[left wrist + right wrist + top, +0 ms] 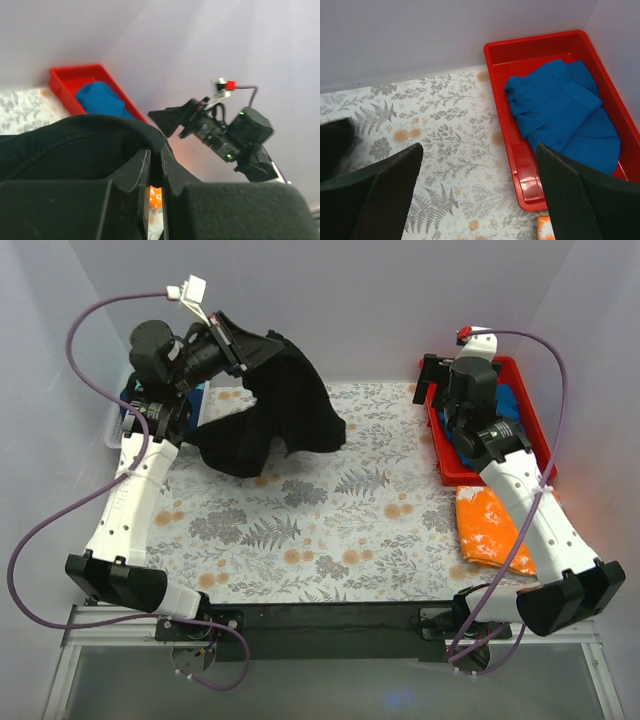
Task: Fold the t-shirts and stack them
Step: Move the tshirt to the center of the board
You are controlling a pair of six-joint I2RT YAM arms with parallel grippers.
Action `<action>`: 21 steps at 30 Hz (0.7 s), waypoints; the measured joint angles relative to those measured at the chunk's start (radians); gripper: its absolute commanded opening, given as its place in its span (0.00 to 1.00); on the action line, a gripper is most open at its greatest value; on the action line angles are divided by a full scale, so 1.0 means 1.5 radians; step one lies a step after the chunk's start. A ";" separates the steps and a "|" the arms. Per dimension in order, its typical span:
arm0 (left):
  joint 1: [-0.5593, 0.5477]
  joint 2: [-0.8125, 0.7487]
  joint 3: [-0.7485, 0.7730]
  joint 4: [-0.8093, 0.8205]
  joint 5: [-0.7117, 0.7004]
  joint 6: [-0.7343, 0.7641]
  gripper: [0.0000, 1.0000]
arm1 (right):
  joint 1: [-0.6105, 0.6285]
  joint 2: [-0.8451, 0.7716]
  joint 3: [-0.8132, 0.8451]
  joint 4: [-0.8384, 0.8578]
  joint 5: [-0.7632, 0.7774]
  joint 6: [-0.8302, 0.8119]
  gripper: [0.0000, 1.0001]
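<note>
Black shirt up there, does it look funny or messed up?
Yes. The black t-shirt hangs bunched from the left gripper, its lower end seemingly slumped on the flowery cloth, not flat or folded. The blue t-shirt lies crumpled in the red bin.

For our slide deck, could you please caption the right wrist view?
Open right gripper frames the floral table cloth and a red bin holding a crumpled blue t-shirt.
</note>
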 measured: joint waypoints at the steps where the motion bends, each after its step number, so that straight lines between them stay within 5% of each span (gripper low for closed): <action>1: -0.013 -0.002 -0.026 0.000 0.000 0.001 0.00 | 0.000 -0.018 -0.023 0.013 0.000 -0.006 0.99; 9: -0.140 0.060 -0.199 -0.006 -0.022 0.010 0.00 | 0.000 -0.186 -0.249 0.177 -0.008 -0.031 0.98; 21: -0.334 0.332 -0.097 -0.239 -0.119 0.206 0.00 | 0.005 -0.186 -0.289 0.257 -0.056 -0.078 0.98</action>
